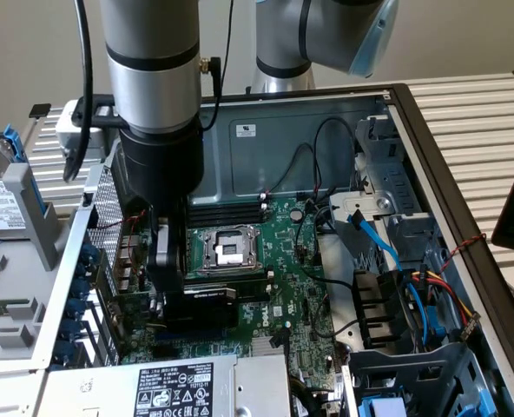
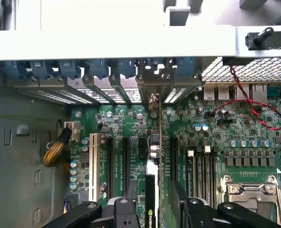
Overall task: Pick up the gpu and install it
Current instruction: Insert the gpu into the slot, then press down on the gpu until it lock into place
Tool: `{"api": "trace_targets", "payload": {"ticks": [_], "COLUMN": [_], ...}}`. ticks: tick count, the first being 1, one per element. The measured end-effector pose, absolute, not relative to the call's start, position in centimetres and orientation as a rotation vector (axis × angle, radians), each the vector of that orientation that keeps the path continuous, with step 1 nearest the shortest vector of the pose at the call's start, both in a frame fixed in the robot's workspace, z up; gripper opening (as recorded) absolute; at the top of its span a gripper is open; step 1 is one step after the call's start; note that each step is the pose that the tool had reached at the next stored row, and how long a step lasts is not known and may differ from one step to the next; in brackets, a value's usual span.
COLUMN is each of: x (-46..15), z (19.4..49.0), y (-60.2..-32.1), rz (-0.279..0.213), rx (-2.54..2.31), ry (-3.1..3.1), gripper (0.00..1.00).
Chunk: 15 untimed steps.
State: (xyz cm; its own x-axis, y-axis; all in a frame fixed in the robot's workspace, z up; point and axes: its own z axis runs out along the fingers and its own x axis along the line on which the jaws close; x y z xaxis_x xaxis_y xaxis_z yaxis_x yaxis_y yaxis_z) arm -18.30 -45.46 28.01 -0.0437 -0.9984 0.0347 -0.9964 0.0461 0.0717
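Note:
The gpu (image 1: 214,304) stands on edge in an expansion slot of the green motherboard (image 1: 296,261), black shroud facing the exterior view's camera. In the wrist view the gpu (image 2: 151,156) is seen edge-on, and its silver bracket (image 2: 153,90) reaches the rear slot openings. My gripper (image 1: 166,295) hangs straight down over the card's bracket end. In the wrist view my gripper (image 2: 154,204) straddles the card. Its black fingers (image 2: 131,197) stand a little off each face, so it is open and holds nothing.
The CPU socket (image 1: 227,248) lies just beyond the card, and the memory slots (image 2: 202,166) lie beside it. Blue slot latches (image 2: 98,69) line the case's rear wall. A red and black wire (image 2: 254,109) loops nearby. The power supply (image 1: 174,387) and cabled drive cage (image 1: 396,295) crowd the case.

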Motion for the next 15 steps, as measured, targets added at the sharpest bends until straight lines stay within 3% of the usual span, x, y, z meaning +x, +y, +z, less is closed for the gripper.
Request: {"api": "trace_targets", "payload": {"ticks": [15], "x": [-18.3], "z": [28.58], "y": [-45.45], "rz": [-0.043], "rx": [2.119], "ry": [-2.217], "gripper": [0.41]}}
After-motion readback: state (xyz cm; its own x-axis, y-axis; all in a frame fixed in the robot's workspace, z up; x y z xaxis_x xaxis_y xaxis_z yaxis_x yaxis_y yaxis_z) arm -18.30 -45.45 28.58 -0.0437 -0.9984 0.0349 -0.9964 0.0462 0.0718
